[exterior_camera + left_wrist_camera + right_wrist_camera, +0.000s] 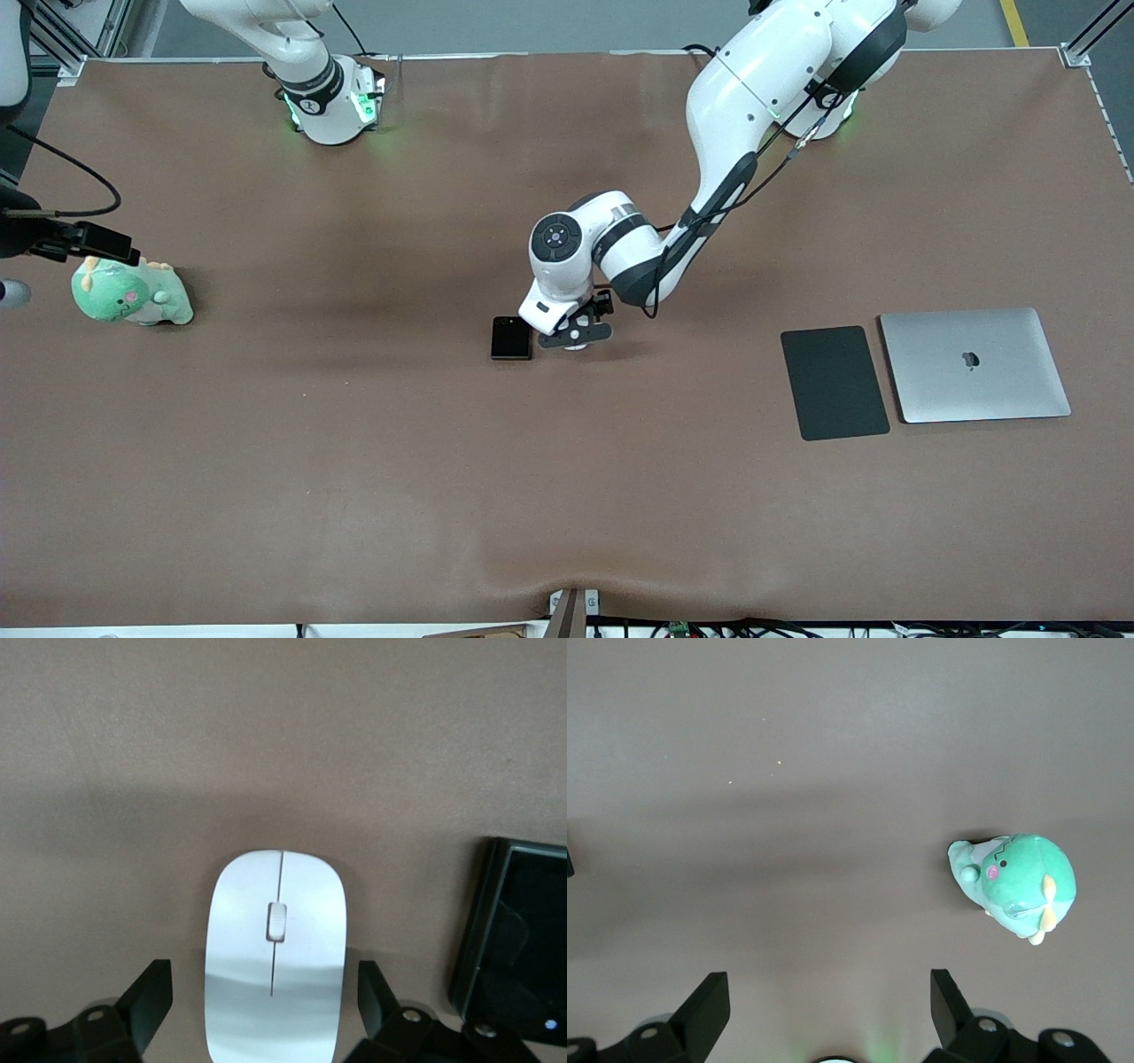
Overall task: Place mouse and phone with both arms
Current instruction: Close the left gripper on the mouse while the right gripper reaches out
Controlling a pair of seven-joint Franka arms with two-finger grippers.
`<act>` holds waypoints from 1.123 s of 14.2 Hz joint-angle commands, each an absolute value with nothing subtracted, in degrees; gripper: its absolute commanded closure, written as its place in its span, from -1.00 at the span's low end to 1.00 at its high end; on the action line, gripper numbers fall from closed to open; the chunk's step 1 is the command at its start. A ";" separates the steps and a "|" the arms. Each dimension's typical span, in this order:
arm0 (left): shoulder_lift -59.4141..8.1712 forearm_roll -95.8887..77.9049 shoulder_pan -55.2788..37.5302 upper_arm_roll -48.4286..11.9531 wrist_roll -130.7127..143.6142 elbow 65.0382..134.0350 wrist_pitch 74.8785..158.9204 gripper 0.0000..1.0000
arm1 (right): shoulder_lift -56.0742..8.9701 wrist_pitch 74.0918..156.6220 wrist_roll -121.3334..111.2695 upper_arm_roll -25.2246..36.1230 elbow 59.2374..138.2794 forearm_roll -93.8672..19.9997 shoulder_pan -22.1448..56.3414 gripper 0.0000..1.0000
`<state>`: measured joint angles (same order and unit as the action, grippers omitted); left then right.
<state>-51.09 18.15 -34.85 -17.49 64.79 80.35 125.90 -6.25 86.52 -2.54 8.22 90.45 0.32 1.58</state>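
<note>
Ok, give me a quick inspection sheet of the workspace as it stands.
Surface: brown mat, slightly rippled at the front edge.
Job's things: mouse on the mat between the left gripper's fingers; phone flat beside it.
Clutter: green plush toy, dark grey pad, closed laptop.
Grippers: left gripper low, open, straddling the mouse; right gripper open, over bare mat near the plush toy.
Cables: black cable along the left arm.
Surroundings: grey floor, metal frame posts.

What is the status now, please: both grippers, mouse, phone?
Left gripper low, open jaws straddling mouse, no grip seen. Right gripper open, moving above the table near plush toy. Phone on table beside mouse, close to left gripper.
</note>
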 commanded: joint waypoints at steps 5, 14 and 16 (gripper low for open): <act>-52.29 20.83 -35.86 -17.23 65.57 78.84 126.30 0.12 | -10.45 86.57 -2.02 7.56 88.68 -1.32 1.58 -1.00; -45.80 20.92 -28.31 -17.31 59.52 78.84 122.00 0.29 | -16.59 89.03 -2.20 7.47 88.68 -1.41 5.53 -1.00; -44.74 20.92 -24.72 -17.40 55.31 78.75 121.90 0.30 | -18.37 89.38 -2.64 7.21 88.59 -1.75 7.55 -1.00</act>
